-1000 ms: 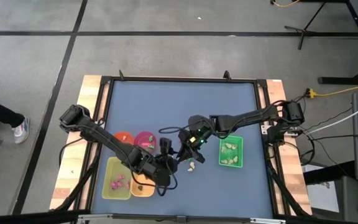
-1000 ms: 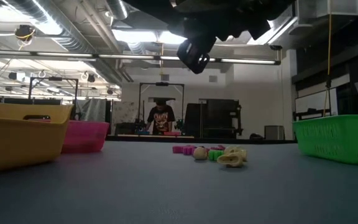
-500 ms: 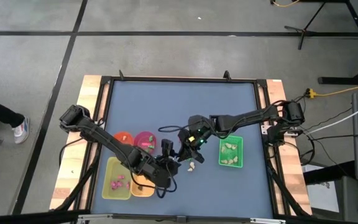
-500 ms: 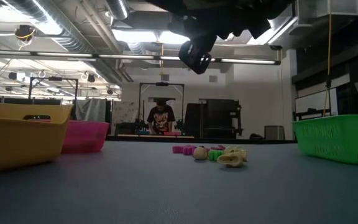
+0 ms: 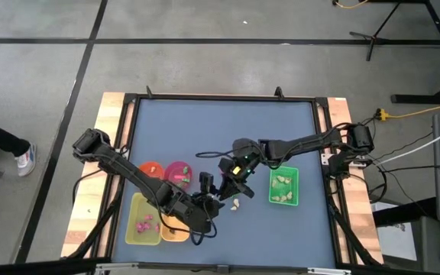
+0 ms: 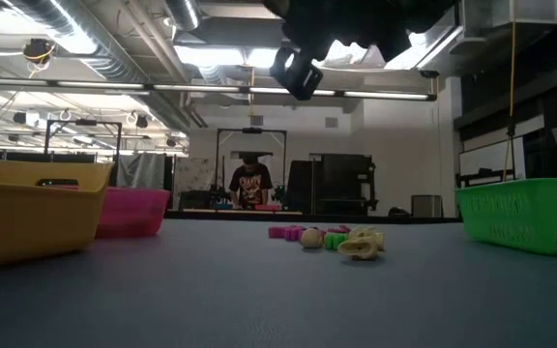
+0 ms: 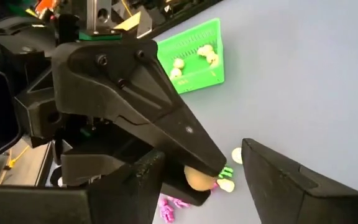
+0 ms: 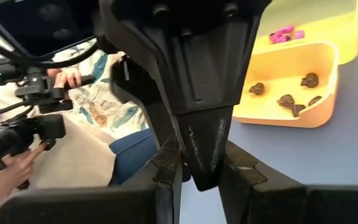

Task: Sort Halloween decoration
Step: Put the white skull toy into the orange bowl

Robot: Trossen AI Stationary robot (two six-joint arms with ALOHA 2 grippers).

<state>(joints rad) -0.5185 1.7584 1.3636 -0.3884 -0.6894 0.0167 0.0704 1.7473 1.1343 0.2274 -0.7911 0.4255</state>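
Loose Halloween decoration trinkets point(image 5: 235, 203), cream, green and magenta, lie in a small cluster point(image 6: 337, 238) on the blue table between the two arms. My right gripper point(image 5: 234, 179) hangs above them, shut on a round cream trinket point(image 7: 197, 179). My left gripper point(image 5: 208, 195) faces it, open. In the left wrist view its two fingers point(image 7: 272, 174) stand wide apart on either side of my right gripper's tip. In the right wrist view a dark finger fills the gap of my right gripper point(image 8: 201, 177), and the held trinket is hidden. My right gripper pinches the round cream trinket point(image 7: 197, 179) between the free ends of its two fingers point(image 7: 191, 140). The trinket is lifted clear of the table, above the loose cluster.
A green tray point(image 5: 283, 186) with cream pieces sits to the right. A yellow tray point(image 5: 143, 219) with magenta pieces and an orange tray point(image 5: 176, 227) with dark brown pieces sit near the left. A pink bowl point(image 5: 178, 171) and an orange bowl point(image 5: 151, 169) stand behind them. A person point(image 8: 61, 124) with their hands on black control arms stands beyond the table.
In the low view, the gripper end hanging above the trinket cluster has risen a little and shifted slightly toward the table's left. The trinkets on the table have stayed where they were.
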